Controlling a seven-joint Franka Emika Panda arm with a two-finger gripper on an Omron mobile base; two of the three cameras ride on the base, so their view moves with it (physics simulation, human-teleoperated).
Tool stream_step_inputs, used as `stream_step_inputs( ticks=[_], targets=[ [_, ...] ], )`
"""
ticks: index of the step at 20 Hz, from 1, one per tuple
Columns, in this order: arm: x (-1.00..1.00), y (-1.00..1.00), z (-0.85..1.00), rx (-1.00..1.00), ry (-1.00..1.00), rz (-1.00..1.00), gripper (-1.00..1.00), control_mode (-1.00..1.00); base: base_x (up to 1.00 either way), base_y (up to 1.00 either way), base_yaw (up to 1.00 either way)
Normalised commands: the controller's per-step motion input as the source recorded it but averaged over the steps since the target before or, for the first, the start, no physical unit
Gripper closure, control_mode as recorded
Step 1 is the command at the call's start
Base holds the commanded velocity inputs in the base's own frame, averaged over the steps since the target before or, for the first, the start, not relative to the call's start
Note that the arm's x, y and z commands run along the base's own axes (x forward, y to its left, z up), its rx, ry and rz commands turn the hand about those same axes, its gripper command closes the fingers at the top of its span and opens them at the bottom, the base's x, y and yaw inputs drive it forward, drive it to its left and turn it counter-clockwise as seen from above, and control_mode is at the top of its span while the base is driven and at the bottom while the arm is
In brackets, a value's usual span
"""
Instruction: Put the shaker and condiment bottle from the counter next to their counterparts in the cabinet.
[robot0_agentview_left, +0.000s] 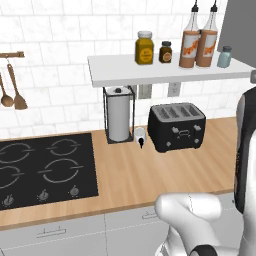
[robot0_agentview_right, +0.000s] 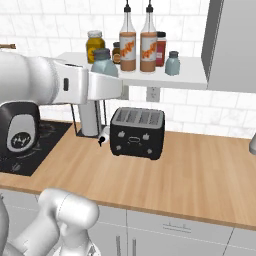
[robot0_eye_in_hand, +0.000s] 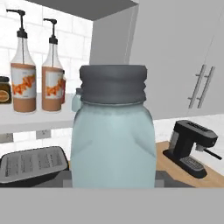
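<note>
Raised above the desk (robot0_agentview_right: 200, 170) near the cabinet (robot0_agentview_right: 190, 79) and its twin (robot0_agentview_right: 172, 63), the shaker (robot0_eye_in_hand: 113, 135) sits grasped in the pincer (robot0_agentview_right: 102, 65), and it looks light, rigid and smooth-walled, so a mid-body hold below the cap seems safest.

white tiled wall (robot0_agentview_left: 60, 50) with two wooden spoons (robot0_agentview_left: 12, 90) hanging at left, wall sockets (robot0_agentview_left: 160, 90) under the shelf, grey drawer fronts (robot0_agentview_right: 190, 230) below, tall grey cupboards (robot0_eye_in_hand: 183, 57) with bar handles at right.
</note>
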Motion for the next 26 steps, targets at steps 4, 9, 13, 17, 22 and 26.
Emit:
stream_step_inputs(
  ticks=[4, 9, 13, 17, 22, 26],
  targets=[
    [0.02, 0.27, -0.29, -0.13, 0.06, 0.0, 1.0, -1.0, 0.0, 0.0, 0.0],
    [0.23, -0.11, 0.16, 0.02, 0.0, -0.01, 1.0, -1.0, 0.0, 0.0, 0.0],
    [0.45, -0.16, 0.35, 0.13, 0.04, -0.06, 1.0, -1.0, 0.0, 0.0, 0.0],
    [0.31, -0.03, 0.06, 0.2, 0.03, -0.13, 1.0, -1.0, 0.0, 0.0, 0.0],
    [0.13, -0.06, -0.08, 0.13, 0.0, -0.07, 1.0, -1.0, 0.0, 0.0, 0.0],
    [0.11, -0.24, -0.31, 0.15, -0.07, 0.0, 1.0, -1.0, 0.0, 0.0, 0.0]
  ],
)
